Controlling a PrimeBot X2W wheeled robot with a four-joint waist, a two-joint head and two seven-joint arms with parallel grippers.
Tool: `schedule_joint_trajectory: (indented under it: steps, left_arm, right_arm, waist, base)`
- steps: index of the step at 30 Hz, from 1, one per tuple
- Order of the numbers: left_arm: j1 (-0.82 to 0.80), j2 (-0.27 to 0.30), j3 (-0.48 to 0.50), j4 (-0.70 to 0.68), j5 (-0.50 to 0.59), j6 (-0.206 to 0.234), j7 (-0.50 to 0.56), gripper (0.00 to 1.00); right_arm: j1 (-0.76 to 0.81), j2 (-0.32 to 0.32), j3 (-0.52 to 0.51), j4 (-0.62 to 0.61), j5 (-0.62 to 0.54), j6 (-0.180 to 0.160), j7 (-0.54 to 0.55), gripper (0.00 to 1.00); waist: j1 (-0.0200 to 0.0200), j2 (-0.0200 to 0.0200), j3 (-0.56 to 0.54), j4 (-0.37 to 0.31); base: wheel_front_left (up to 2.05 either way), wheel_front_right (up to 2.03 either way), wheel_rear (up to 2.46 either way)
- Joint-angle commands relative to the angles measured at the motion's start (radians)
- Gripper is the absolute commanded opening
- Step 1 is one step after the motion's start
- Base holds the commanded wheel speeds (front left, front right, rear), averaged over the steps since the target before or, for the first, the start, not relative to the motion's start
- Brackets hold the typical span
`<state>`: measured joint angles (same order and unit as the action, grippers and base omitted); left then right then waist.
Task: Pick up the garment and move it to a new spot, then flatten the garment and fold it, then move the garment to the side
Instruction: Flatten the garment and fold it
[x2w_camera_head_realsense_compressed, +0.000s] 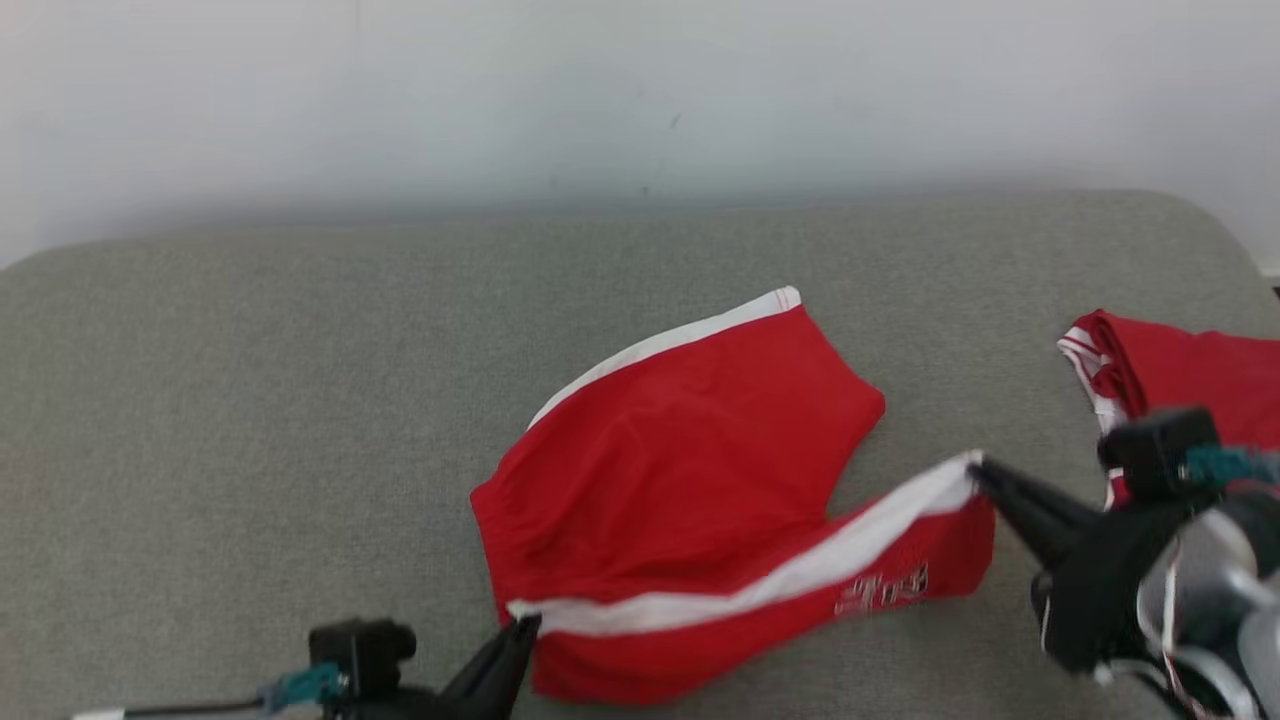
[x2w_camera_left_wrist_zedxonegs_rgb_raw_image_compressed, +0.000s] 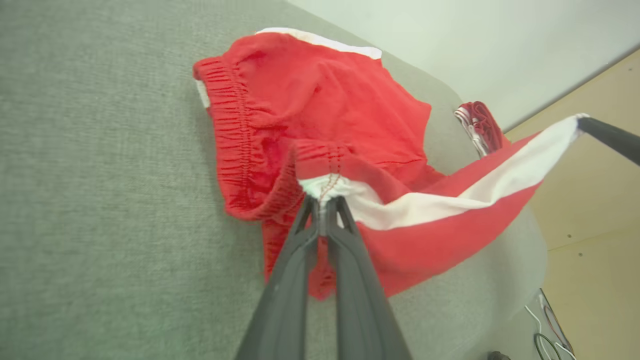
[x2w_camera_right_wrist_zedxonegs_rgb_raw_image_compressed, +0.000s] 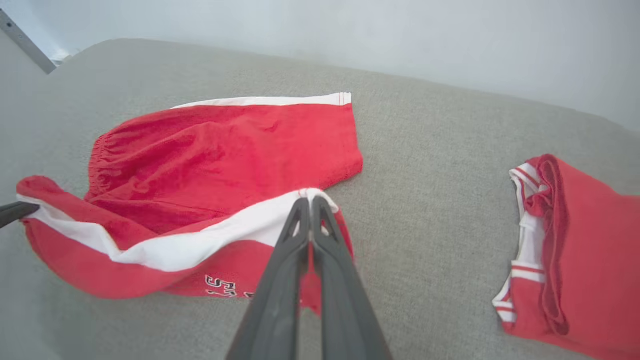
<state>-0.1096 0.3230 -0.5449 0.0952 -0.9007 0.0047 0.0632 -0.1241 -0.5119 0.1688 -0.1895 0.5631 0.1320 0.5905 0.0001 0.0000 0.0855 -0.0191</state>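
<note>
The garment (x2w_camera_head_realsense_compressed: 690, 450) is a pair of red shorts with white side stripes on a grey padded surface. Its far leg lies flat; the near leg is lifted and stretched between both grippers. My left gripper (x2w_camera_head_realsense_compressed: 524, 628) is shut on the waistband end of the white stripe, seen close in the left wrist view (x2w_camera_left_wrist_zedxonegs_rgb_raw_image_compressed: 324, 199). Shut on the hem end of that stripe is my right gripper (x2w_camera_head_realsense_compressed: 978, 466), whose tips (x2w_camera_right_wrist_zedxonegs_rgb_raw_image_compressed: 311, 201) pinch the white edge. Black lettering (x2w_camera_right_wrist_zedxonegs_rgb_raw_image_compressed: 222, 286) shows on the hanging red panel.
A second red garment with white trim (x2w_camera_head_realsense_compressed: 1180, 370) lies at the right edge of the grey surface (x2w_camera_head_realsense_compressed: 250, 400), close behind my right gripper. A pale wall runs along the back. Beyond the right end of the surface is a wooden floor (x2w_camera_left_wrist_zedxonegs_rgb_raw_image_compressed: 600, 200) with cables.
</note>
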Motion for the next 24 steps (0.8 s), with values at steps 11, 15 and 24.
schedule_joint_trajectory:
  steps: [11,15,24]
  left_arm:
    - [-0.304,-0.152,0.015,0.208,0.085,0.083,-0.059,0.00]
    - [-0.365,-0.176,0.024,0.262,0.095,0.097,-0.084,0.00]
    - [-0.472,-0.216,0.039,0.367,0.098,0.101,-0.125,0.00]
  right_arm:
    - [-0.462,0.064,0.114,0.462,-0.160,-0.002,-0.237,0.00]
    - [-0.537,0.086,0.137,0.561,-0.186,-0.002,-0.282,0.00]
    - [-0.689,0.133,0.130,0.789,-0.246,-0.002,-0.408,0.00]
  waist:
    - [-0.0001,0.0000,0.159,0.115]
    - [-0.0001,0.0000,0.179,0.128]
    - [-0.0001,0.0000,0.226,0.148]
  base:
    - [0.00,0.00,0.00]
    - [0.00,0.00,0.00]
    - [0.00,0.00,0.00]
